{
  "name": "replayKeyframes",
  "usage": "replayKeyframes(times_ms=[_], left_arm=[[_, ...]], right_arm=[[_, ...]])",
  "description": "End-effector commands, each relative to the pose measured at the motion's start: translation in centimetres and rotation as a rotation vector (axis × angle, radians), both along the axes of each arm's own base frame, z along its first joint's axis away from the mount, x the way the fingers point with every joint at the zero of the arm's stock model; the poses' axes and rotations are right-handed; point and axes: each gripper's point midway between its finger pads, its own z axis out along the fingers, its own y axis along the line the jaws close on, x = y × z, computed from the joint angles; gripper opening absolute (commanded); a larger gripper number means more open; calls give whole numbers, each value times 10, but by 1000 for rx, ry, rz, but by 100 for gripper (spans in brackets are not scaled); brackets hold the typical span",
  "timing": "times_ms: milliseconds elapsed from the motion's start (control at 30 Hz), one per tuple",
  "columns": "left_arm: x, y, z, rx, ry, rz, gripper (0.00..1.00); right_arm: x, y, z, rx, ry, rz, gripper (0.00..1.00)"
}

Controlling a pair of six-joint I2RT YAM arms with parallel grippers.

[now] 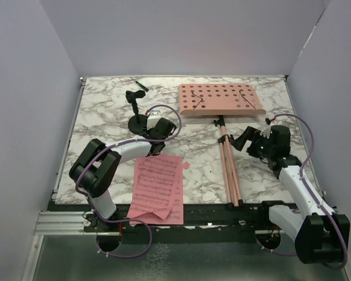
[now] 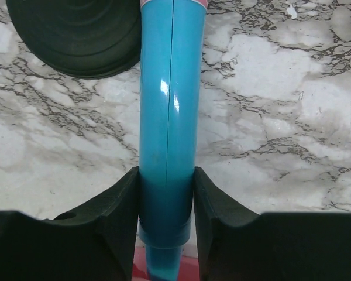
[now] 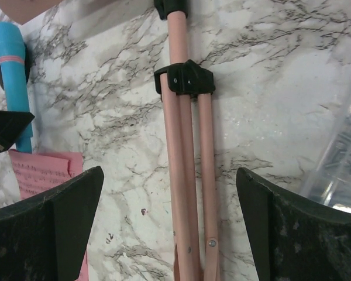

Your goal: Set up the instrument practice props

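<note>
The salmon-pink music stand lies flat on the marble table, its hole-punched desk (image 1: 221, 99) at the back and its folded legs (image 1: 229, 170) pointing to the near edge. My right gripper (image 1: 245, 140) is open and empty, its jaws above and to the right of the legs (image 3: 187, 175) without touching them. My left gripper (image 1: 155, 137) is partly open around the light-blue tube (image 2: 169, 117), low over the table, next to the black round base. The tube also shows in the right wrist view (image 3: 13, 76). The pink sheet-music pages (image 1: 158, 187) lie stacked at the front centre.
A small black stand with a round base (image 1: 137, 123) stands just behind the left gripper; its base shows in the left wrist view (image 2: 76, 35). A small green-and-black object (image 1: 141, 85) lies at the back. White walls enclose the table on three sides.
</note>
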Motion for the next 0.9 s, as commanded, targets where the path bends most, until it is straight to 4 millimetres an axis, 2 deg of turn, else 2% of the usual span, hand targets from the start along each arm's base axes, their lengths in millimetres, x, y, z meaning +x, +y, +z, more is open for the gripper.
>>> replayKeyframes(times_ms=[0, 167, 267, 367, 467, 667, 767, 867], left_arm=[[-7, 16, 15, 41, -16, -16, 43], [0, 1, 43, -28, -63, -60, 74], [6, -17, 72, -116, -109, -114, 88], [8, -35, 101, -205, -153, -184, 97], [8, -53, 126, -295, -187, -248, 99], [8, -97, 163, -510, -204, -395, 99], [16, -110, 168, -606, -191, -416, 99], [28, -114, 160, -669, -157, -393, 99]], right_arm=[[-1, 20, -4, 45, -4, 147, 100], [-6, 29, -24, 85, 45, 185, 100], [-8, 28, -38, 81, 96, 185, 100], [-10, 29, -51, 88, 150, 196, 98], [-13, 34, -62, 98, 200, 219, 93], [-15, 38, -75, 46, 250, 220, 92], [-14, 38, -79, 6, 266, 211, 91], [-14, 40, -86, -62, 291, 204, 89]])
